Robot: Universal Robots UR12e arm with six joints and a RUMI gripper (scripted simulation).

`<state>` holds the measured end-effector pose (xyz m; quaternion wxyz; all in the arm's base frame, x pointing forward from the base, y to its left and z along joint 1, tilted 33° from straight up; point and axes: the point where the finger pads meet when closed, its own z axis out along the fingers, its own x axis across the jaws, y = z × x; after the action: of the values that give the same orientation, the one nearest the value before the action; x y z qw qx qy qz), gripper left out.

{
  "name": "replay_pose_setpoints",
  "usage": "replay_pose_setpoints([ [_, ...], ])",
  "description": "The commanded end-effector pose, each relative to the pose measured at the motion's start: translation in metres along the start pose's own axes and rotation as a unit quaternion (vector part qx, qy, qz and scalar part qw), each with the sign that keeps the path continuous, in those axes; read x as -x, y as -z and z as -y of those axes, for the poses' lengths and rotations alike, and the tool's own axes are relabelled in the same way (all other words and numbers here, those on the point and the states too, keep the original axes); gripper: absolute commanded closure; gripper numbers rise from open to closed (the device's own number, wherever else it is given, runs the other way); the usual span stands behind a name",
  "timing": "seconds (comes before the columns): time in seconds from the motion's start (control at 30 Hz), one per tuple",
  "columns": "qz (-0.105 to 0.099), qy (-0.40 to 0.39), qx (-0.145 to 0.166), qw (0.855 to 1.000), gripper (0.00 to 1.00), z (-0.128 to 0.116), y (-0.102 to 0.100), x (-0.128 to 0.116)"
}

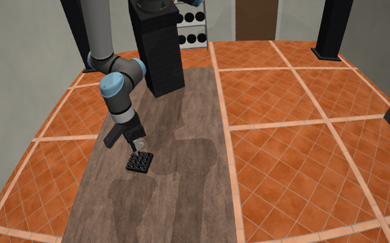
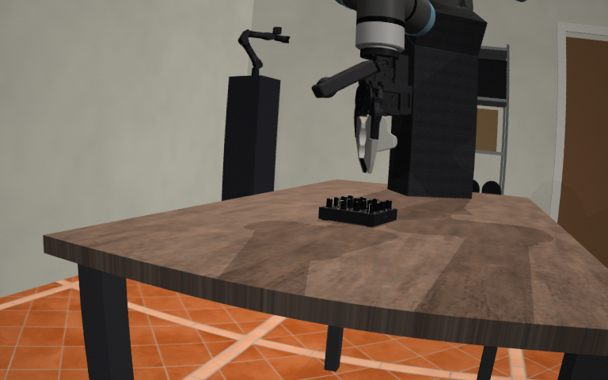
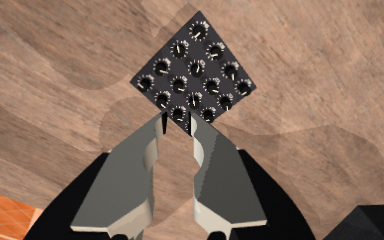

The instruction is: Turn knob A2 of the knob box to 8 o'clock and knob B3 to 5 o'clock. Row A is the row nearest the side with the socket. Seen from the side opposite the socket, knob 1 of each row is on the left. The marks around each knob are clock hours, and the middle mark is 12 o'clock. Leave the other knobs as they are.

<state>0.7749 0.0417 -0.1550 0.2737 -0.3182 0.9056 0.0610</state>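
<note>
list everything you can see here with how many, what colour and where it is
knob box: one, black, on the table under the gripper
knobs: rows of them, black with white pointers, on the box
table: one, dark wood top, black legs, on the tiled floor
pillars: several, black, on the floor around the table
rack: one, grey, at the back wall, black round things in it
door: one, brown, back wall
arm: one, grey with blue caps
gripper: one, pale fingers nearly shut, empty, above the box
</note>
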Motion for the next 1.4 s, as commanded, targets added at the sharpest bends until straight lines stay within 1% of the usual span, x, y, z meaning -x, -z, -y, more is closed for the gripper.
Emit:
replay_pose_setpoints([
  [0.0,0.0,0.0,0.0,1.0,0.89,0.0,0.0,0.0],
  [0.8,0.0,-0.004,0.0,1.0,0.89,0.0,-0.003,0.0],
  [1.37,0.0,-0.006,0.0,1.0,0.89,0.0,-0.019,0.001],
])
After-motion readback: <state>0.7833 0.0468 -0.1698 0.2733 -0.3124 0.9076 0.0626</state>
